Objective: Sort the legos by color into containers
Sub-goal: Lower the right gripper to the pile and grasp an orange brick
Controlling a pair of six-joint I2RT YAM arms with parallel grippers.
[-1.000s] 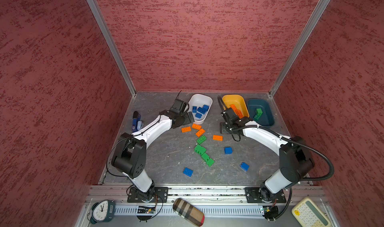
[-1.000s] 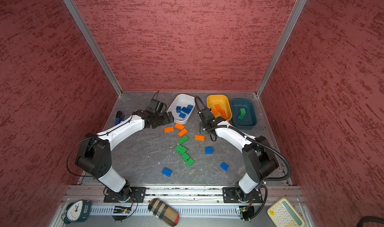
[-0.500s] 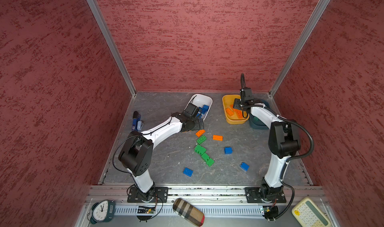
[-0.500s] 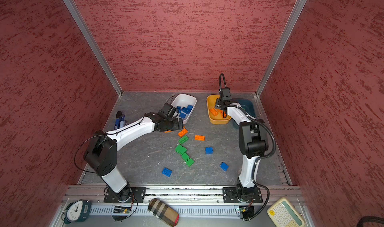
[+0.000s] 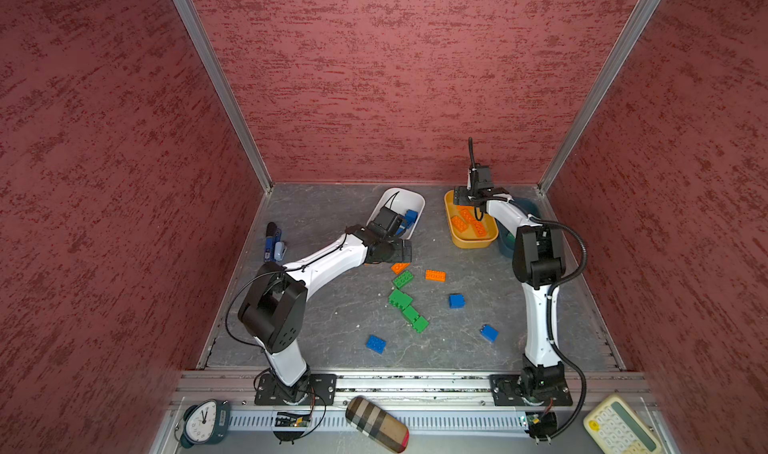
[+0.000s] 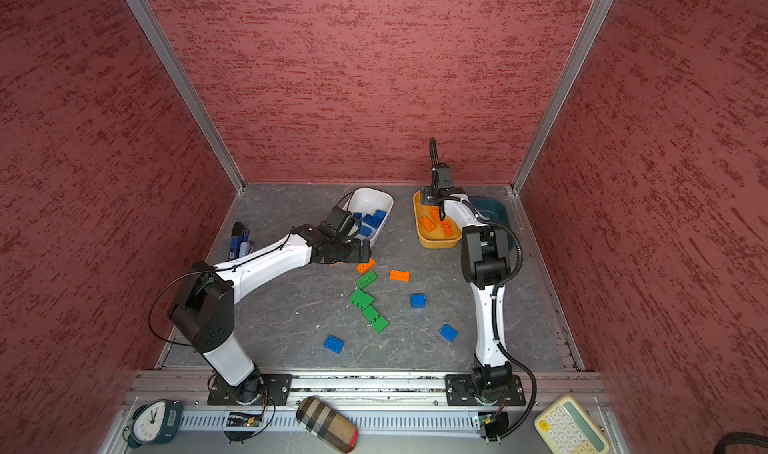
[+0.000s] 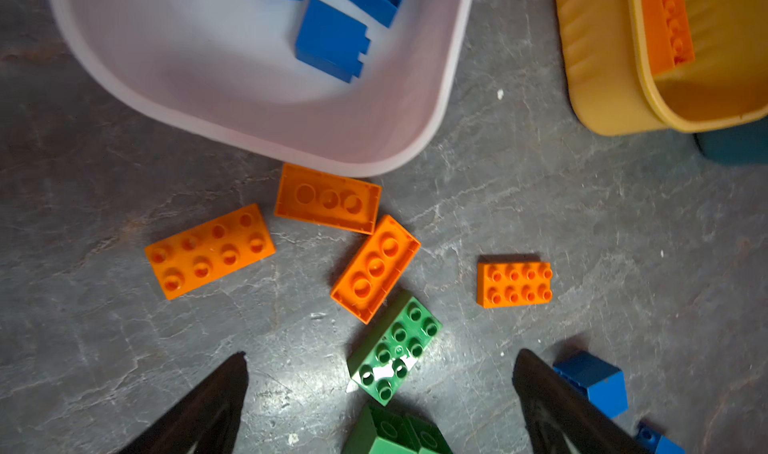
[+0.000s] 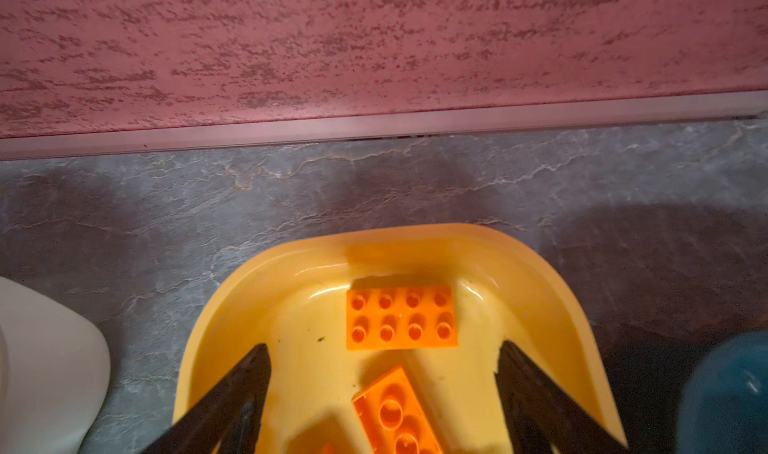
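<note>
Legos [image 5: 400, 299] are partly sorted and partly loose on the grey table [image 5: 324, 306]. Blue legos [image 6: 370, 220] sit in the white tub [image 6: 370, 192], and 4 orange legos [image 5: 459, 223] lie in the yellow tub [image 5: 469, 243]. The teal tub [image 6: 494, 215] stands just beside the yellow tub and is mostly hidden behind the right arm, so I cannot tell what it holds.

Both top views show 2 orange, 4 green and 3 blue bricks loose mid-table. The left wrist view shows 4 loose orange bricks near the white tub, 2 studs up and 2 upside down. One flipped brick [image 7: 328, 198] lies just beside the tub's rim.

The left pincer [image 7: 380, 358] reaches out over these bricks, jaws wide and empty. A green brick [image 7: 395, 348] shows in the gap between its fingers, but they are well above it.

The right pincer [image 8: 383, 348] hangs over the yellow tub, jaws wide, holding nothing. A studs-up brick [image 8: 401, 317] lies on the tub floor just past its fingertips, and an upside-down brick [image 8: 395, 414] lies below the gap between the fingers.

A blue-and-black gadget [image 5: 273, 244] lies at the table's left edge, well apart from the bricks.
</note>
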